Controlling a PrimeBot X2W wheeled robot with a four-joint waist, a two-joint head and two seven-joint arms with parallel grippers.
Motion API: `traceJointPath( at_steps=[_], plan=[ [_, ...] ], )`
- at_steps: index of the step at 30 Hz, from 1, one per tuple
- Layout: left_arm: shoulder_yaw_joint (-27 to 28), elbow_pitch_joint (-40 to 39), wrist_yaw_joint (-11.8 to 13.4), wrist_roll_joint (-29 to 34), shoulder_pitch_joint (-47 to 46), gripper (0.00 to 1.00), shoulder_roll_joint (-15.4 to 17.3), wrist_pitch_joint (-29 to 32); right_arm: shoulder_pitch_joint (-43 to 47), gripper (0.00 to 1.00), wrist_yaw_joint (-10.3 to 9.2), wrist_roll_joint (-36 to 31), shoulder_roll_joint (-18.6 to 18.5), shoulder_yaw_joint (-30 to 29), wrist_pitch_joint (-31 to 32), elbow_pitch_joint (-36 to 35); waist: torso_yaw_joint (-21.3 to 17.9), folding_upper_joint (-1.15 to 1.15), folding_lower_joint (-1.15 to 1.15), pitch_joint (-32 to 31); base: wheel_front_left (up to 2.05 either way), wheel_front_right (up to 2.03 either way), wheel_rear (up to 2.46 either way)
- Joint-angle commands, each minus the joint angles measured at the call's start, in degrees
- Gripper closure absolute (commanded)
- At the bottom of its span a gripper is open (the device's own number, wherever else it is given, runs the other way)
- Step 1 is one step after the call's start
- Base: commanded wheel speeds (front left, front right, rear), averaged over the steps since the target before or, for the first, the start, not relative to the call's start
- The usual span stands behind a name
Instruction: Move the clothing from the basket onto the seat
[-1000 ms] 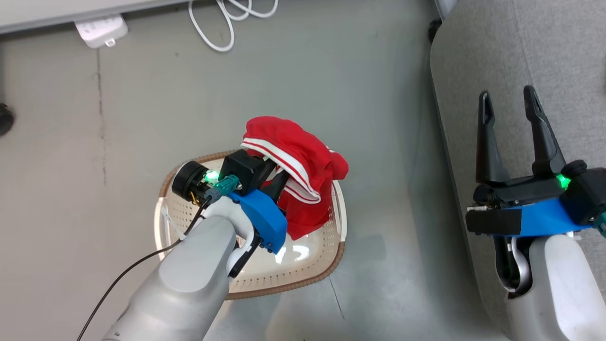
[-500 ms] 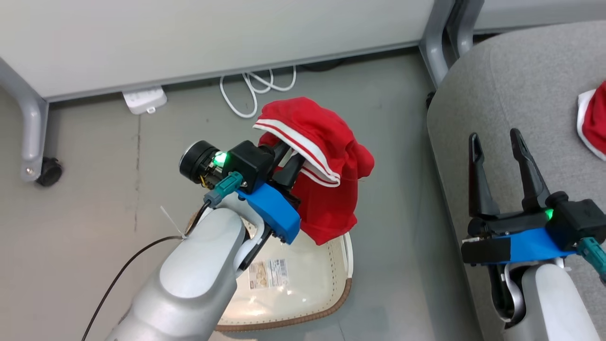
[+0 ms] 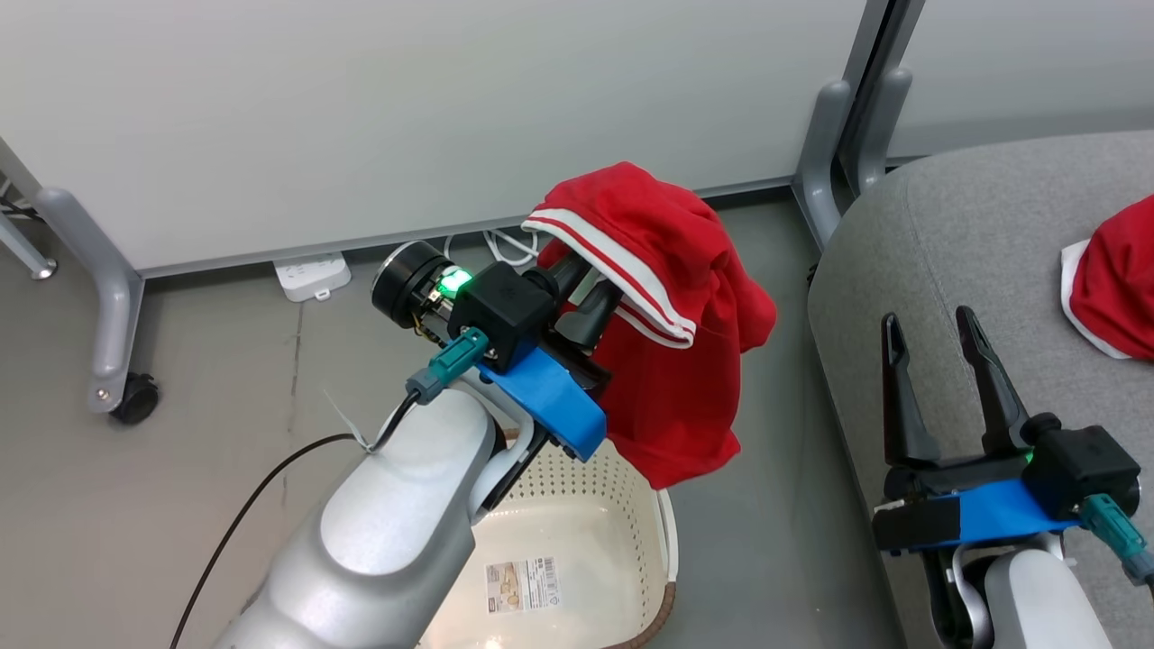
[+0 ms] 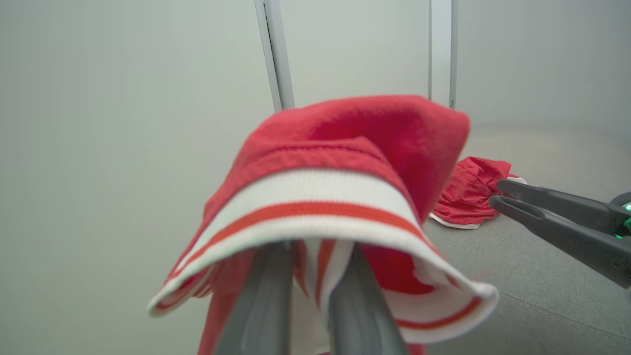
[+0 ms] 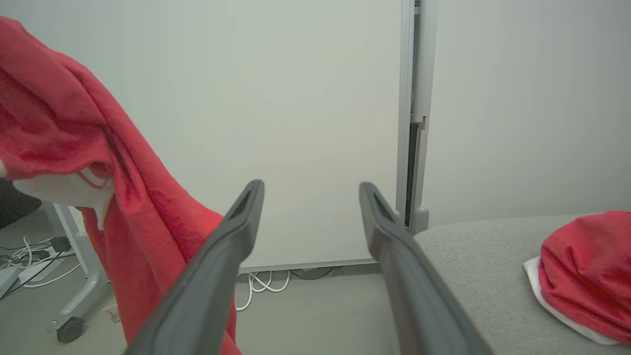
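Carrying the red striped garment (image 3: 672, 333), pinched in the left gripper (image 3: 584, 302) above the basket (image 3: 577, 469), to the right gripper looks the step in hand; next it likely needs gripping there before the left lets go, with the right gripper (image 3: 929, 320) spread and empty

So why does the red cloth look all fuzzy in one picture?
Left wrist view: the red cloth hangs right by the lens, so it and the left fingers are out of focus. Head view: sharp, with a little shine on the basket floor. Right wrist view: the right fingers look soft up close, and the wall is evenly lit.
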Motion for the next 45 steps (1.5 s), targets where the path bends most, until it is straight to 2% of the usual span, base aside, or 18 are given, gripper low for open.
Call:
traceJointPath(
  at_steps=[1, 14, 22, 34, 39, 45],
  plan=[
    [-0.2, -0.6, 0.2, -0.1, 0.3, 1.0, 0.2, -0.3, 1.1, 0.0, -0.06, -0.3, 0.3, -0.1, 0.0, 0.0, 0.1, 0.0, 0.01, -0.9, 0.0, 0.0, 0.0],
    [-1.4, -3.9, 1.1, -1.0, 1.3, 1.0, 0.4, 0.9, 3.7, 0.0, -0.06, -0.1, 0.7, 1.0, 0.0, 0.3, 0.7, 0.0, 0.01, -3.2, 0.0, 0.0, 0.0],
    [-1.8, -5.4, 1.6, -1.0, 1.7, 1.0, 0.8, 1.2, 2.8, 0.0, -0.06, -0.5, -0.8, 6.4, 0.0, -0.5, 0.9, 0.0, 0.01, -3.0, 0.0, 0.0, 0.0],
    [-2.5, -5.9, 2.2, -1.5, 1.0, 1.0, 0.7, 1.1, -6.1, 0.0, -0.06, -1.3, -5.0, 18.0, 0.0, 2.7, 1.4, 0.0, 0.01, -1.7, 0.0, 0.0, 0.0],
    [-2.9, -6.1, 2.2, -1.6, 0.3, 1.0, 0.5, 0.9, -11.6, 0.0, -0.06, -2.2, -5.8, 20.2, 0.0, 5.7, 2.1, 0.0, 0.01, -0.8, 0.0, 0.0, 0.0],
    [-3.5, -6.2, 2.2, -1.9, -0.2, 1.0, 0.4, 0.7, -16.5, 0.0, -0.06, -3.0, -6.7, 22.5, 0.0, 12.4, 2.8, 0.0, 0.01, 0.0, 0.0, 0.0, 0.0]
  ],
)
